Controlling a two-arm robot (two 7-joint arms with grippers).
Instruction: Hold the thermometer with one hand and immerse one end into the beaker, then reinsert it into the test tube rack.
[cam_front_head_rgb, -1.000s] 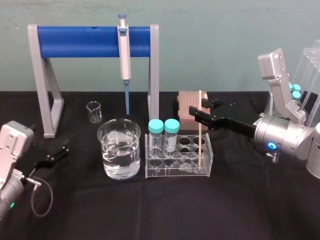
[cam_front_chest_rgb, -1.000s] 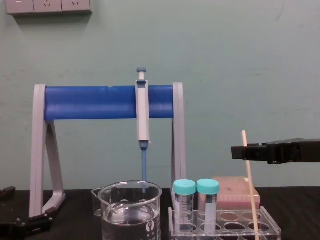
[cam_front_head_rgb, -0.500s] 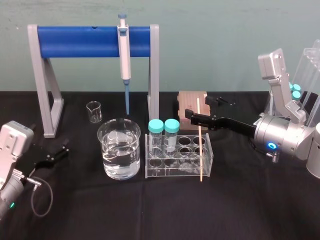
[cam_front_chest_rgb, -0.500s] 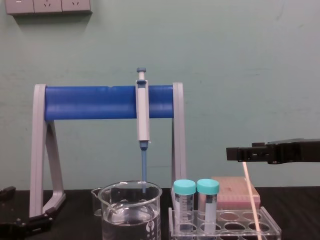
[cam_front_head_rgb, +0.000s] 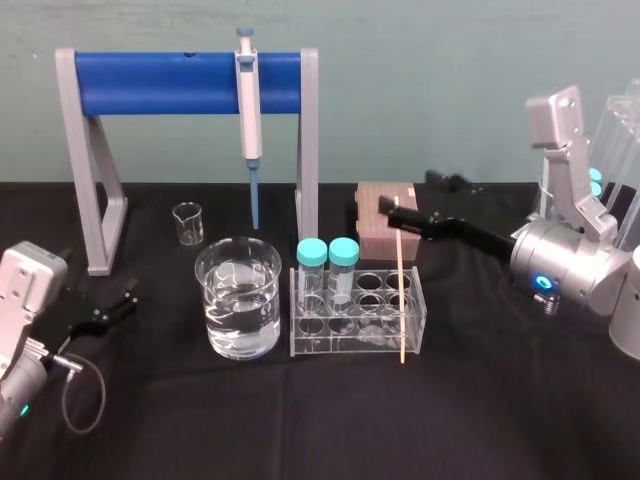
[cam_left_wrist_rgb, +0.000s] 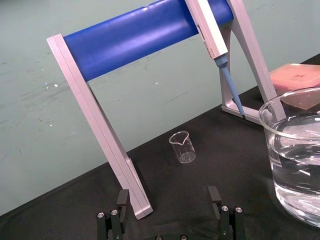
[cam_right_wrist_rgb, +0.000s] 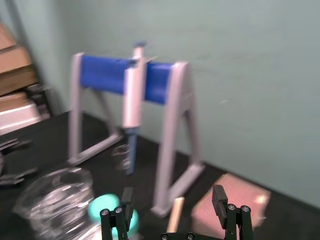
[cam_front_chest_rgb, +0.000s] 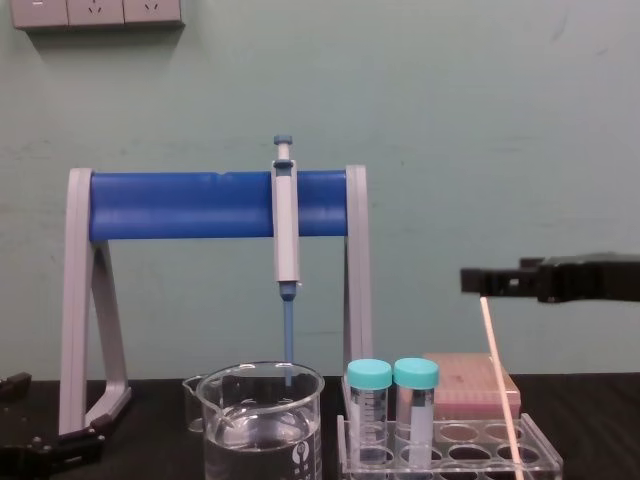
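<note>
Right gripper (cam_right_wrist_rgb: 173, 192) spread, extended, left gripper (cam_left_wrist_rgb: 168, 192) parked

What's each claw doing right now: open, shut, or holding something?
Left claw: open, empty, parked at the left.
Right claw: open, straddling the top end of the thermometer, not gripping it.

I count one thermometer (cam_front_head_rgb: 400, 300) from my station. There are two beakers, the wide beaker (cam_front_head_rgb: 238, 300) and the small beaker (cam_front_head_rgb: 187, 224). I see one test tube rack (cam_front_head_rgb: 360, 342) and two teal-capped tubes, the left tube (cam_front_head_rgb: 312, 270) and the right tube (cam_front_head_rgb: 344, 268). Then one pipette (cam_front_head_rgb: 248, 110), one blue stand (cam_front_head_rgb: 170, 82) and one pink box (cam_front_head_rgb: 375, 240). Two tools, the left tool (cam_left_wrist_rgb: 167, 197) and the right tool (cam_front_head_rgb: 392, 212). Behind the right arm there may be two more teal caps (cam_front_head_rgb: 595, 180), mostly hidden.
</note>
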